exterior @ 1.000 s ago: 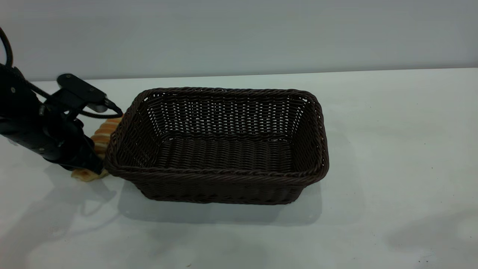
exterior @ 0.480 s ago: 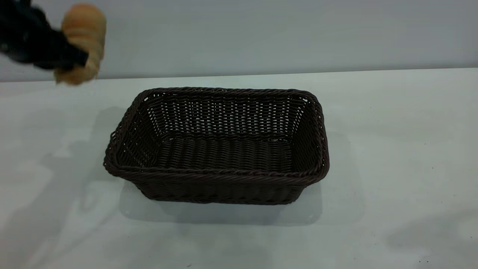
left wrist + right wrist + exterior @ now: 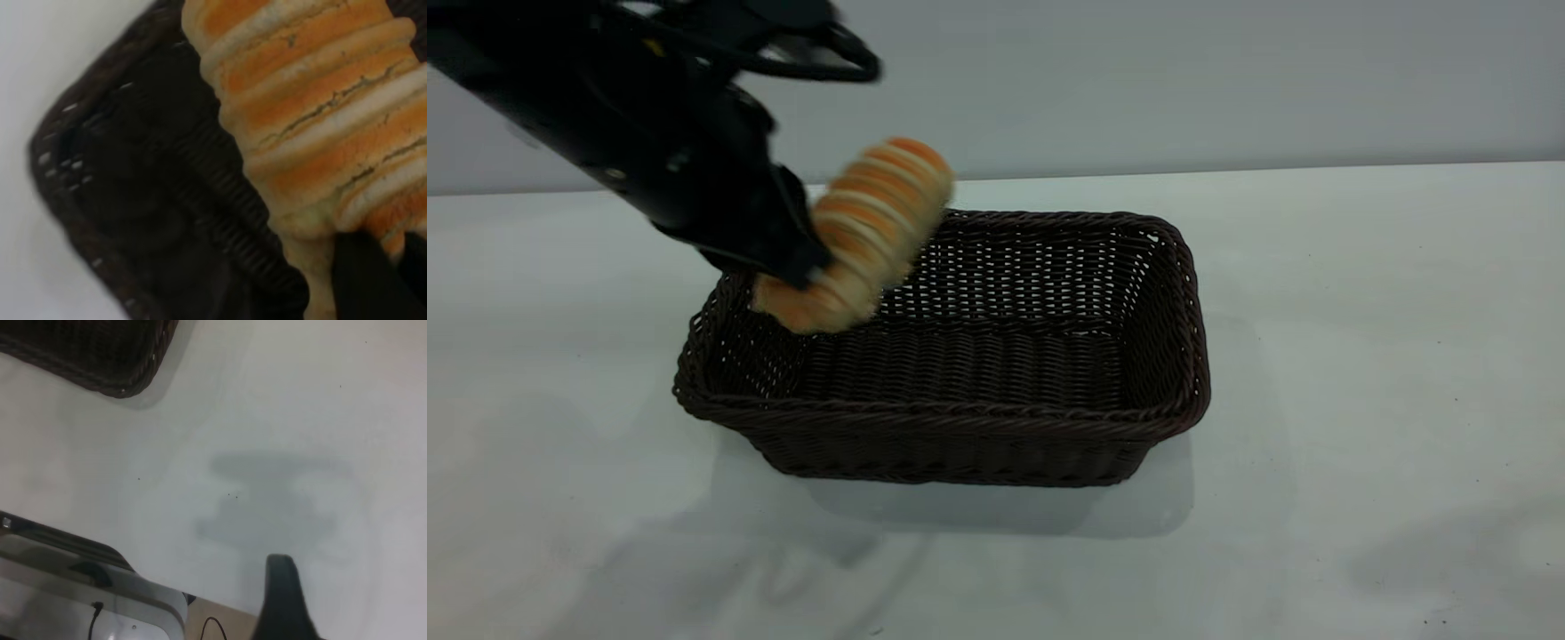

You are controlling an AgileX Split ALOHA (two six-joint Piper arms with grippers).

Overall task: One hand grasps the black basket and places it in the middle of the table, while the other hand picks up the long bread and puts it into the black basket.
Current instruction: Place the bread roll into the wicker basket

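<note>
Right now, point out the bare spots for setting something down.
Free: the black basket floor toward its right wall, and the table right of the basket and in front of it. Crowded: the basket's left end, where the left gripper holds the long bread above the rim.

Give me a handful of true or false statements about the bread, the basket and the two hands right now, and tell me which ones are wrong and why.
1. The left hand holds the long bread. True.
2. The long bread lies flat on the floor of the black basket. False: it is held tilted in the air above the basket's left end.
3. The black basket sits upright on the table. True.
4. The right hand grips the basket's rim. False: in the right wrist view it is over bare table, apart from the basket.
</note>
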